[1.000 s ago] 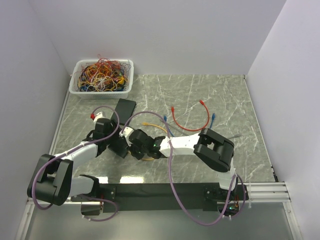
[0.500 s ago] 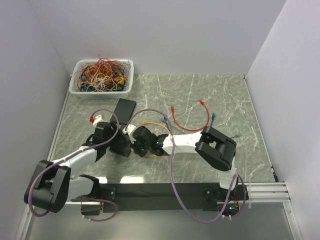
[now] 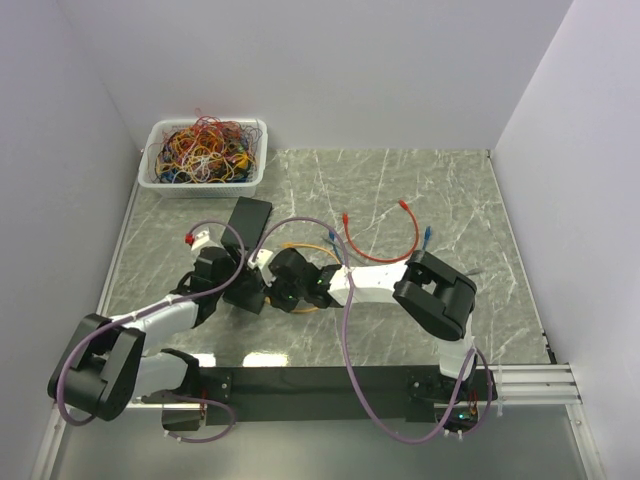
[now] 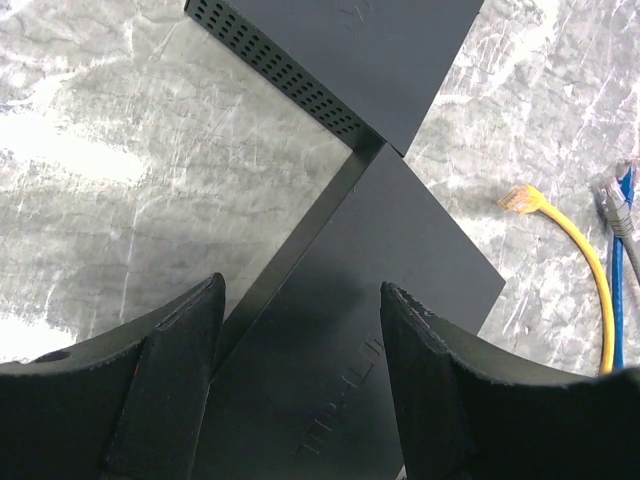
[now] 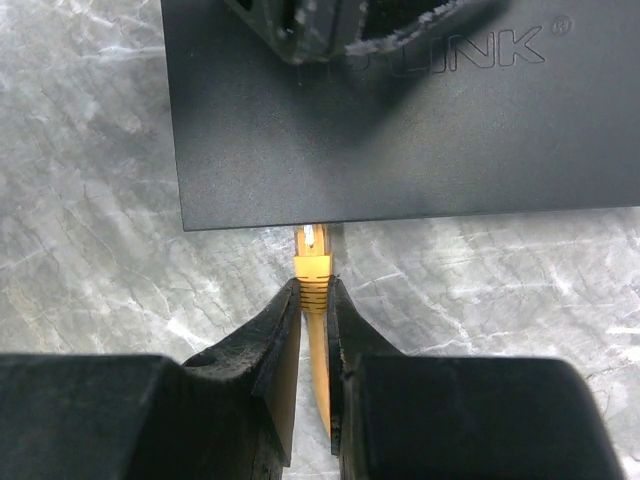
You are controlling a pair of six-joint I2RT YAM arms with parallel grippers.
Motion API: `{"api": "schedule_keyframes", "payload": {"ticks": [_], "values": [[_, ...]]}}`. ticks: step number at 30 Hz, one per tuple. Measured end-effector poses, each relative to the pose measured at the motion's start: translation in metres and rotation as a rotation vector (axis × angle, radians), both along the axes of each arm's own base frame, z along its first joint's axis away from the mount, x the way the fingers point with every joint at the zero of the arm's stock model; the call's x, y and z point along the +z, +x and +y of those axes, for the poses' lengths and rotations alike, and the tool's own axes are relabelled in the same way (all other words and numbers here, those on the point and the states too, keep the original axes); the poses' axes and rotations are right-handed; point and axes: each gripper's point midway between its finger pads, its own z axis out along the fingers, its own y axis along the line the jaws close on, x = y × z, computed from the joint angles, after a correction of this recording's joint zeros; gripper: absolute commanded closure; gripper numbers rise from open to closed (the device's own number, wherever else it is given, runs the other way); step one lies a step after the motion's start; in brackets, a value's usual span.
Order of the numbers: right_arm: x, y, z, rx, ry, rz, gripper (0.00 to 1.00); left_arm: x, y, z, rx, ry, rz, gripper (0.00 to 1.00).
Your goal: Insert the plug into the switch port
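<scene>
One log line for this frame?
right gripper: shut on yellow plug | plug at switch edge | left gripper: open, straddling switch

Clearance around the two grippers at the switch

The right gripper [image 5: 314,300], pinching the yellow cable [image 5: 317,345] just behind its plug [image 5: 311,262], has bare marble [image 5: 90,200] to either side; straight ahead the switch [image 5: 400,140] edge blocks the way, the plug tip touching it. The left gripper [image 4: 300,340] straddles that switch with both fingers spread; ahead lies a second black box [image 4: 350,50], and to its right a loose yellow cable end [image 4: 575,265] and blue cable [image 4: 620,260] on open marble
</scene>
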Motion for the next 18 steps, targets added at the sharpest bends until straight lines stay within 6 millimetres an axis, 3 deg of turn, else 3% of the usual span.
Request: {"api": "schedule_keyframes", "payload": {"ticks": [9, 18], "values": [[0.000, -0.002, 0.000, 0.014, 0.000, 0.008, 1.00, 0.000, 0.005, -0.006, -0.006, 0.027, -0.029, 0.33], [0.002, -0.018, 0.002, 0.054, -0.009, 0.101, 1.00, 0.002, 0.011, -0.024, -0.030, 0.026, -0.081, 0.32]]}}
